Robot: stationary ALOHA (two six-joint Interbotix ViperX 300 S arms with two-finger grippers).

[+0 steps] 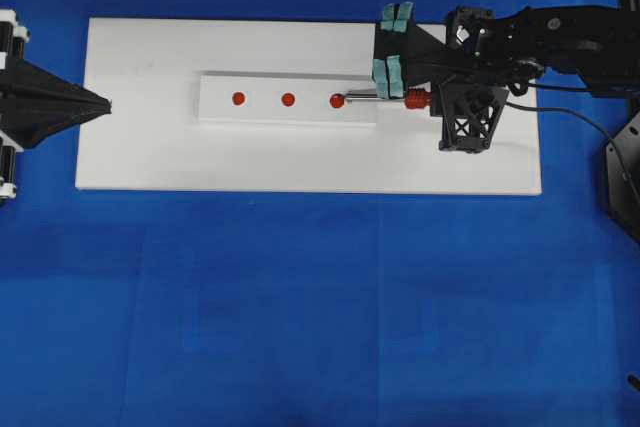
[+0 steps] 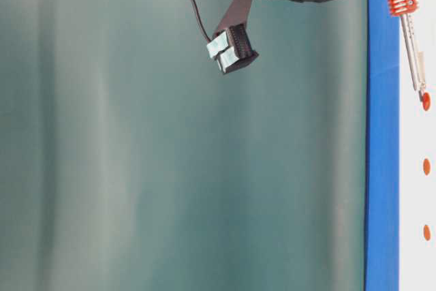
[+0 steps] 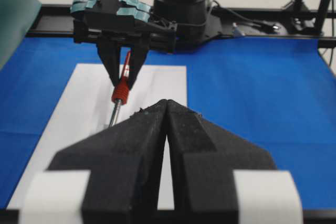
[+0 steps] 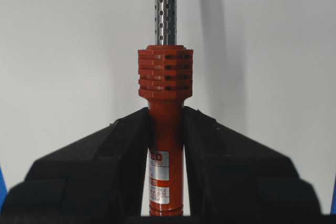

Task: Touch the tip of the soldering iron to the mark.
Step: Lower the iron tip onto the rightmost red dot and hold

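Observation:
The soldering iron [image 1: 415, 99] lies level over the white strip [image 1: 262, 112], its red ribbed collar [image 4: 165, 72] just ahead of my right gripper [image 4: 165, 124], which is shut on the red handle. The silver shaft [image 1: 365, 100] points left. The tip [image 1: 346, 101] meets the right edge of the rightmost red mark [image 1: 337, 101]; from table level the tip [image 2: 422, 91] appears to rest on that mark [image 2: 426, 101]. Two more marks [image 1: 288, 99] [image 1: 238, 99] lie further left. My left gripper [image 1: 103, 104] sits shut and empty at the board's left end, its fingers [image 3: 184, 129] pressed together.
The strip sits on a white board [image 1: 150, 157] over blue cloth [image 1: 300, 297]. The iron's black cord [image 1: 590, 125] trails right behind the right arm. A black stand [image 1: 620, 177] stands at the right edge. A green backdrop [image 2: 136, 168] fills the table-level view.

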